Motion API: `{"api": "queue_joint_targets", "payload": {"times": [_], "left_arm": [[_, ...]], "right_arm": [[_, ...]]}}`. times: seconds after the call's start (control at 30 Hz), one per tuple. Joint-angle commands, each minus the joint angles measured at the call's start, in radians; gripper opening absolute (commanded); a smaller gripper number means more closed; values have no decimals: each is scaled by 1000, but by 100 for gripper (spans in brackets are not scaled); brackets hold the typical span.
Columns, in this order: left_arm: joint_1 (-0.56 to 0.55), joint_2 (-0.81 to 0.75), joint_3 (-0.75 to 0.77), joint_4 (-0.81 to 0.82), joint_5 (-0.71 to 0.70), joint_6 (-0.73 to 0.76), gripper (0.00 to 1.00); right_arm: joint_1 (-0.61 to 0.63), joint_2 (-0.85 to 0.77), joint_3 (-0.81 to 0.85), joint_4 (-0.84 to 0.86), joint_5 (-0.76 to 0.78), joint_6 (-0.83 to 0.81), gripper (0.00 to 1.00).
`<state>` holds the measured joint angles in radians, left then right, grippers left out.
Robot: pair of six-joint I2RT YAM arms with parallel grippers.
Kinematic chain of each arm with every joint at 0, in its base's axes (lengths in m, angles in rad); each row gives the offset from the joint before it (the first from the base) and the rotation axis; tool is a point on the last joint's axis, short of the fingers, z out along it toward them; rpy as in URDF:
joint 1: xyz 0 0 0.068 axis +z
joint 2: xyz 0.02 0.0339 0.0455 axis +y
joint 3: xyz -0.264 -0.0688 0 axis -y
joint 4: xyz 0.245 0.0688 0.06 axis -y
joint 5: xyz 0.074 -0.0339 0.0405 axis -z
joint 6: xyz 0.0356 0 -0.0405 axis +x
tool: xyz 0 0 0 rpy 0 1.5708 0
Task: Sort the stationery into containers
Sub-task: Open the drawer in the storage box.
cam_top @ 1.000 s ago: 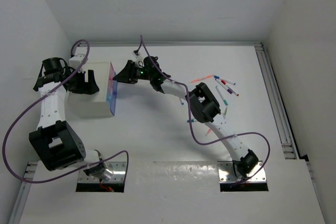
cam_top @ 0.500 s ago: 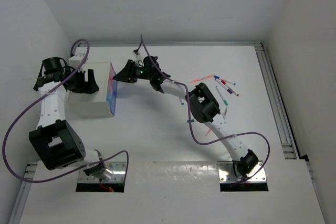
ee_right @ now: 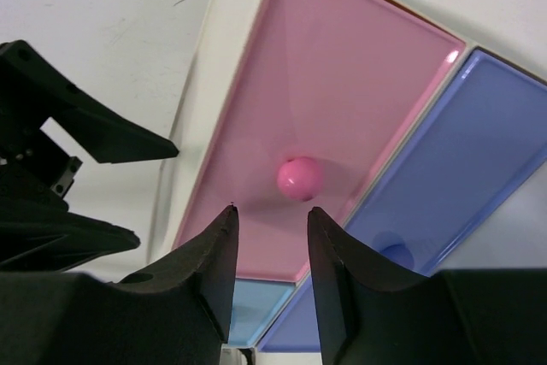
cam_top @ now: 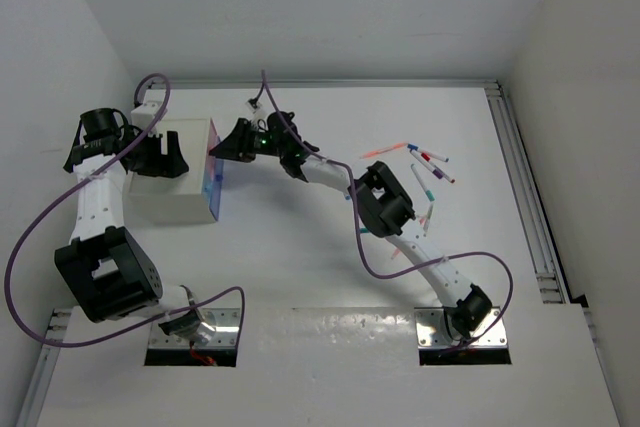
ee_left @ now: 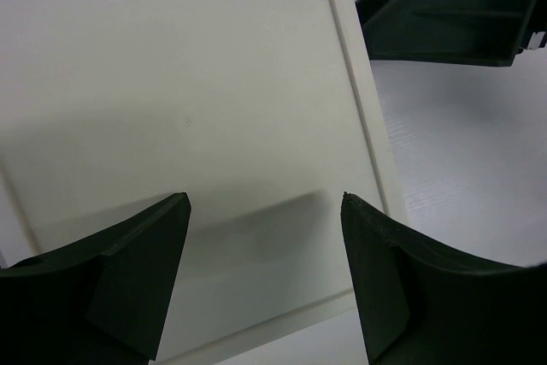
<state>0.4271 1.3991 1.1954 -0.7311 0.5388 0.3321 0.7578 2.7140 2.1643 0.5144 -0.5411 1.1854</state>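
Pink drawer point(ee_right: 325, 100), right gripper point(ee_right: 272, 211) facing its knob point(ee_right: 300, 178), arm point(cam_top: 330, 173) outstretched

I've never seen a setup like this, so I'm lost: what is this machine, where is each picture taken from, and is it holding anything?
These are two robot arms bolted to a white table. One picture looks down from above; the other two come from wrist cameras, showing each arm's dark fingers. The left gripper hangs open over a white cabinet. The right gripper, open, faces the round knob on the pink drawer, beside a blue drawer. Loose pens lie scattered to the right. Nothing is held.
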Motion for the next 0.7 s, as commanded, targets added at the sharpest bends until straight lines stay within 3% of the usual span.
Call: {"api": "queue_joint_targets", "payload": {"times": [0.0,0.67], "left_arm": [[12,67,-45,-93,-40,-2,78],[12,83,-60,-77,-43,-2,78]], "right_arm": [[6,10,48,30,29,-9,38],[8,35,71,58,36,-15,38]]}}
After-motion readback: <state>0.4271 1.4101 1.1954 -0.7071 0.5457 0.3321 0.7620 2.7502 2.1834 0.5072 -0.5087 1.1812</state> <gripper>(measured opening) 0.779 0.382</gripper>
